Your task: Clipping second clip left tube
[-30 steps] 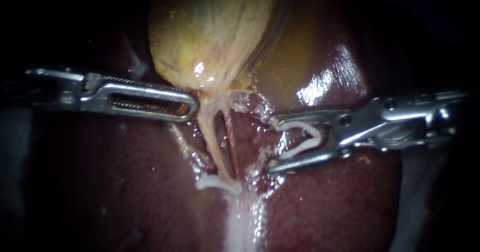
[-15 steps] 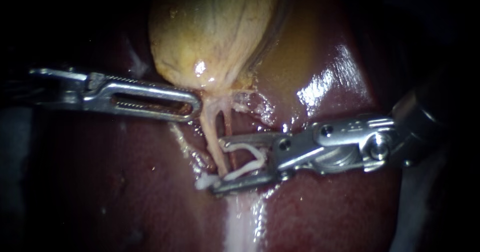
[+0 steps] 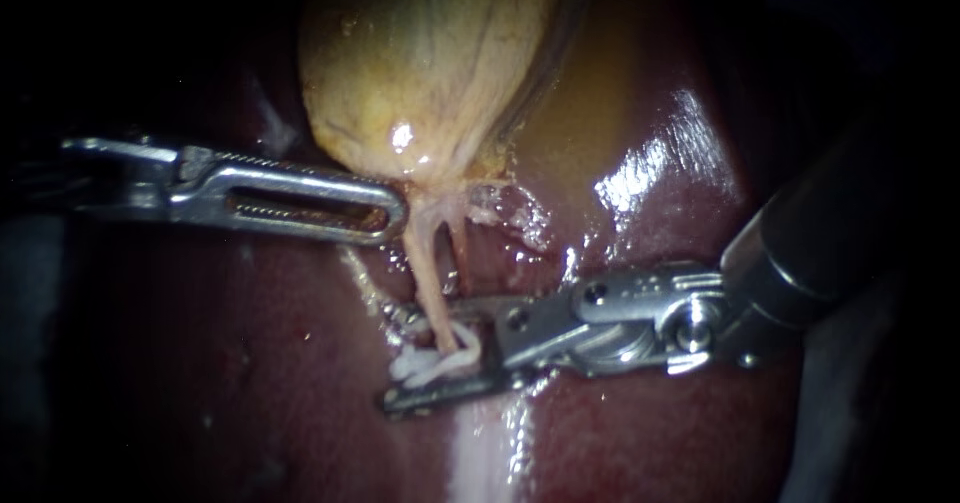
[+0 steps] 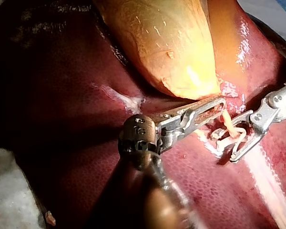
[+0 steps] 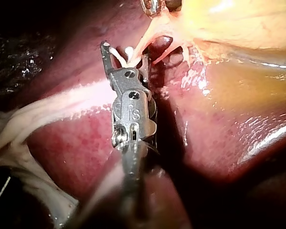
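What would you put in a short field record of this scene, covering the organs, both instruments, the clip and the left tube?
Organs: gallbladder resting on liver
Left instrument: shut on the gallbladder at its narrow lower end
Right instrument: holds a white clip
Left tube: runs down from the gallbladder and passes inside the white clip

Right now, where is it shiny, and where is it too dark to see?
Endoscope view: glare on the wet liver and a glint on the gallbladder; the edges are black. Left wrist view: dark shadow lies beside the left instrument. Right wrist view: a bright streak on the liver, deep shadow beside the right instrument.
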Controlling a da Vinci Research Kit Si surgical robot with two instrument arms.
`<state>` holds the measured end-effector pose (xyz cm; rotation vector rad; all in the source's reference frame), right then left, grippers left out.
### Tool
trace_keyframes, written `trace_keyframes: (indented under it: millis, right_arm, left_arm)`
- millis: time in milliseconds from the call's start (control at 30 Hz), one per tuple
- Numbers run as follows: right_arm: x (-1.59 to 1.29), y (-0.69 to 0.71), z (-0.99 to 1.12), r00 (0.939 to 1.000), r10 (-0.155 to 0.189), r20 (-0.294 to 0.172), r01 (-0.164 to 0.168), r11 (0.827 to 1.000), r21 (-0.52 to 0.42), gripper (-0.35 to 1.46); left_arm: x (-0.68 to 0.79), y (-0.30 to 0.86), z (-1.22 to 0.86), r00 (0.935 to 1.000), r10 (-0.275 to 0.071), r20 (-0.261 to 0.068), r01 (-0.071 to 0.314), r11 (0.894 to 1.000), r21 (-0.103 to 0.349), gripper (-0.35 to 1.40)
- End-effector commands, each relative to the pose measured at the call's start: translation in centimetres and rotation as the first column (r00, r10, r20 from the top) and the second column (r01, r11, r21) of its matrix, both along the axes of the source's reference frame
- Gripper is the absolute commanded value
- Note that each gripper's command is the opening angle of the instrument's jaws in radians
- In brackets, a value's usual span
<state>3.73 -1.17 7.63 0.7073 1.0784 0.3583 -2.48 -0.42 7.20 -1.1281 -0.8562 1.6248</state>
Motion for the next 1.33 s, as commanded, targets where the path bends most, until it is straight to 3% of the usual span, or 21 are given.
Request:
trace_keyframes:
  millis: [33,200,300,500,733,867,1333]
  right_arm:
    - [0.00,0.01,0.01,1.0000,0.003,0.003,-0.003,1.000,0.005,0.46]
    - [-0.04,0.06,0.03,0.9999,0.012,0.011,-0.013,0.999,0.034,0.28]
    - [-0.07,0.08,0.06,0.9997,0.018,0.017,-0.019,0.998,0.055,-0.01]
    - [-0.08,0.11,0.11,0.9990,0.031,0.031,-0.034,0.995,0.099,-0.35]
    - [-0.10,0.13,0.12,0.9975,0.049,0.051,-0.057,0.985,0.163,-0.35]
    - [-0.10,0.13,0.12,0.9967,0.034,0.074,-0.046,0.986,0.160,-0.35]
    - [-0.14,0.14,0.14,0.9970,0.028,0.072,-0.040,0.984,0.174,-0.35]
  left_arm:
    - [0.00,0.00,0.00,1.0000,0.000,0.000,0.000,1.000,0.000,-0.35]
    - [0.00,0.00,0.00,1.0000,0.000,0.000,0.000,1.000,0.000,-0.35]
    - [-0.01,0.00,0.01,1.0000,0.000,0.000,0.000,1.000,0.000,-0.35]
    - [-0.01,0.00,0.01,1.0000,0.000,0.000,0.000,1.000,-0.001,-0.35]
    - [0.00,0.01,0.03,1.0000,0.001,0.001,-0.001,1.000,-0.001,-0.35]
    - [0.01,0.01,0.05,1.0000,0.001,0.001,-0.001,1.000,-0.001,-0.35]
    - [0.01,0.01,0.05,1.0000,0.001,0.001,-0.001,1.000,-0.001,-0.35]
